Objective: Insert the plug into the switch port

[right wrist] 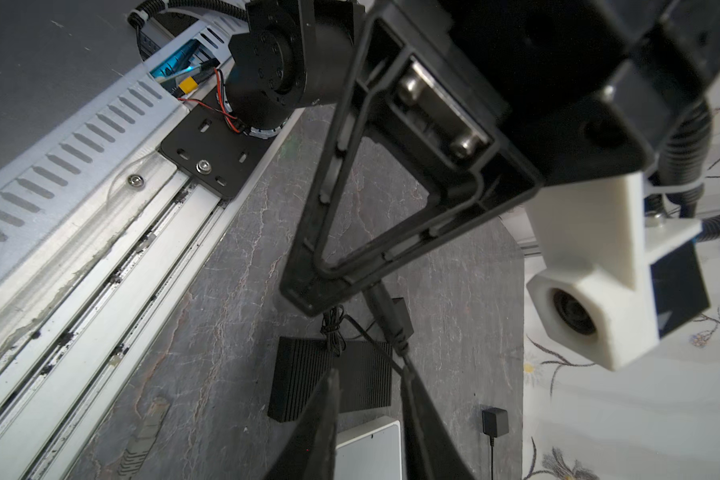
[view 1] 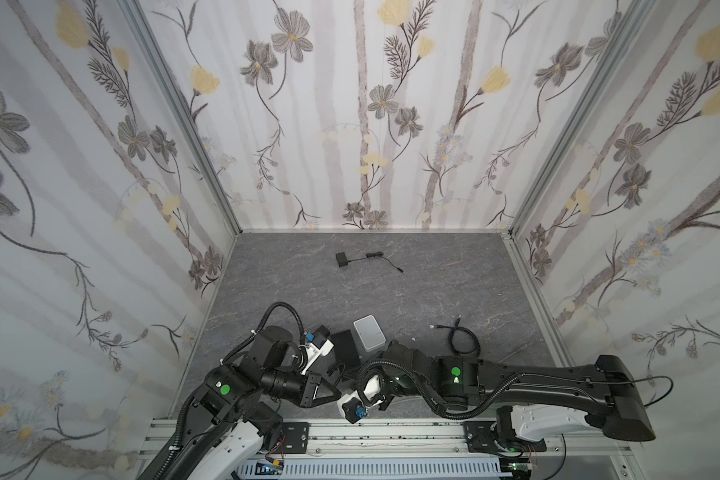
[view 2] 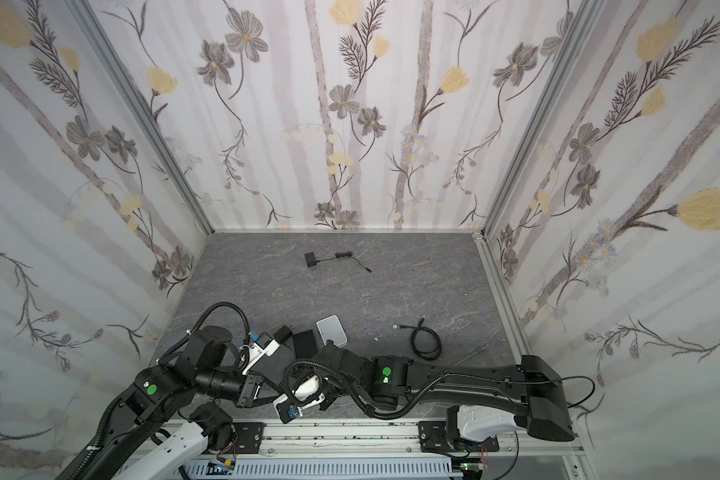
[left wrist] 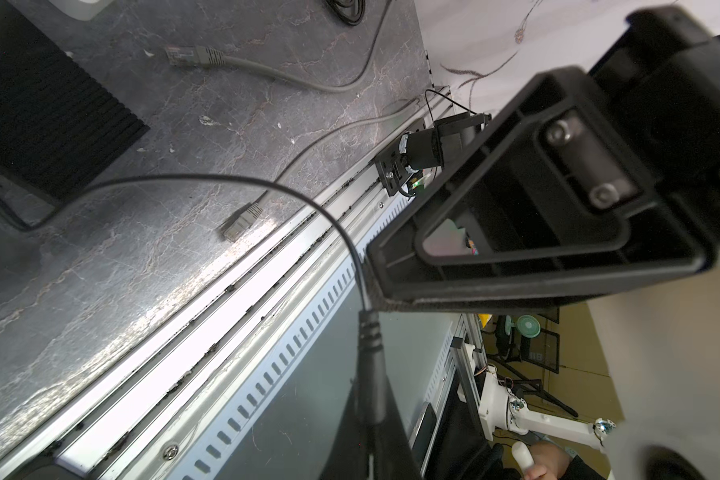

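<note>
My left gripper (left wrist: pixel 373 419) is shut on the black barrel plug (left wrist: pixel 371 365), whose thin black cord loops back toward a ribbed black box (left wrist: pixel 38 104). In the right wrist view the same plug (right wrist: pixel 388 313) sticks out under the left gripper's triangular finger (right wrist: pixel 308 266). My right gripper (right wrist: pixel 368 374) stands open just in front of it, with one fingertip (right wrist: pixel 406 370) beside the cord and nothing between the jaws. The flat white box (view 1: pixel 368 331) (view 2: pixel 331 330) (right wrist: pixel 371 449) lies just beyond the black box (right wrist: pixel 329 378). The switch port on its thin side is hidden.
A grey network cable with plugs (left wrist: pixel 196 56) (left wrist: pixel 242 220) lies near the front aluminium rail (view 1: pixel 391 436). A coiled black cable (view 1: pixel 462 338) sits to the right. One black adapter (view 1: pixel 342 259) lies far back, another (right wrist: pixel 494 422) beside the ribbed black box.
</note>
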`<state>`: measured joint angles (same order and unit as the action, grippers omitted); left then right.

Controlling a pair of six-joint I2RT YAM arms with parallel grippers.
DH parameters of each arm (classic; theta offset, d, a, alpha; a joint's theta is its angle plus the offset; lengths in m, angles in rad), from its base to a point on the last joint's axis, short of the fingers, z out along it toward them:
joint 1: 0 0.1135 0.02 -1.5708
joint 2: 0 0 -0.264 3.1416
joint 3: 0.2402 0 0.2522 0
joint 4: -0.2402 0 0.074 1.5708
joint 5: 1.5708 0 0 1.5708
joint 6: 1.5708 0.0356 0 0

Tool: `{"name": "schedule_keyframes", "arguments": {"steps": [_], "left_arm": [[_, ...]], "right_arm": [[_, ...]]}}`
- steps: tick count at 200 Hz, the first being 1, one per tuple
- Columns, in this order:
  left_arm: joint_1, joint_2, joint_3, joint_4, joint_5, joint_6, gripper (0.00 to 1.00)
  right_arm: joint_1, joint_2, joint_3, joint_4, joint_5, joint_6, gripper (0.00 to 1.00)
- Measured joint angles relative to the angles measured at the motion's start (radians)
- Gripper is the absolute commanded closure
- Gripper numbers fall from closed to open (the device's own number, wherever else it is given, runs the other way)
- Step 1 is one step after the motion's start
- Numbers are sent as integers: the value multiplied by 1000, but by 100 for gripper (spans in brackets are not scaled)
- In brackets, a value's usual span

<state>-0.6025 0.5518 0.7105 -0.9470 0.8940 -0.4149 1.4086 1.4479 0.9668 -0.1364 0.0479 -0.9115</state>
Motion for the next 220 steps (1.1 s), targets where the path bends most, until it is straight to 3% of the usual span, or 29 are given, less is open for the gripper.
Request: {"name": "schedule_keyframes", "arguments": {"steps": [67, 220], "left_arm": [[0, 0, 0, 0, -4, -1, 100], [0, 1, 0, 0, -3, -1, 100]], "right_arm": [[14, 28, 23, 6, 89, -33, 75], [31, 46, 48, 6, 90, -66, 76]]}}
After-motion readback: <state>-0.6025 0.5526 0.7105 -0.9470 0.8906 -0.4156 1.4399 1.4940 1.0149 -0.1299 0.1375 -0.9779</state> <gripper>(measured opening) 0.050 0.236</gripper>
